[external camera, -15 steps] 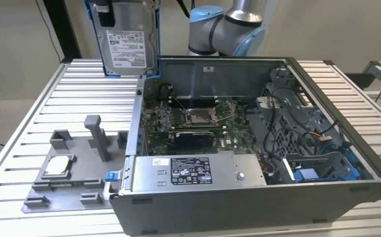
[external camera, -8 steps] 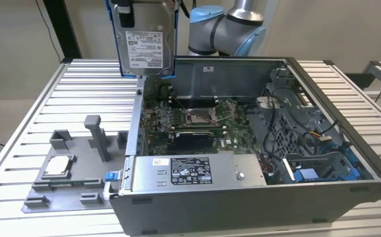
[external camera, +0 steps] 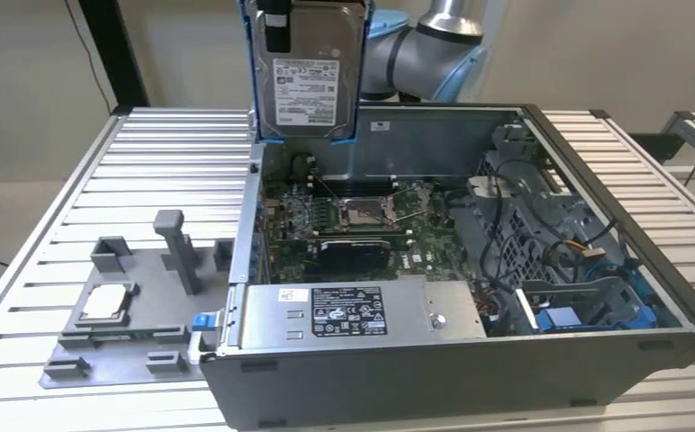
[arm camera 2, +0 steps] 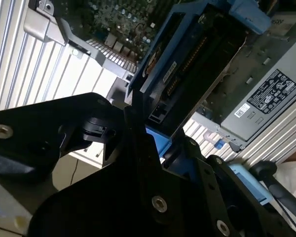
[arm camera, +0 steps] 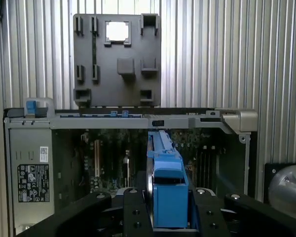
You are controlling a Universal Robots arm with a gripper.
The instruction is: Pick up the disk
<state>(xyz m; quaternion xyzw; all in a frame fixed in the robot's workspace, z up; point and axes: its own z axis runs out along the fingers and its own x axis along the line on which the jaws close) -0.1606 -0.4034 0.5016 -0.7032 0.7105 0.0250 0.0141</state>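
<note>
Fingers (arm camera: pixel 138 217) clamped on the disk (external camera: pixel 308 76), held upright above the open computer case (external camera: pixel 444 382). I fear its plastic frame slipping, dropping it onto the circuit board (external camera: pixel 323 211).

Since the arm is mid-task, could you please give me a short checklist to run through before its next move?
1. Disk held: ok. The gripper has its fingers clamped on the blue frame from both sides.
2. Disk out of the computer case: ok. It hangs upright above the open case in the exterior view.
3. Cables off the disk: ok. Nothing trails from its lower edge.
4. Grip security: cannot tell how firmly the fingers bite.
5. Grey fixture beside the case: ok. It is in plain sight, and a silver chip lies in one pocket.
</note>
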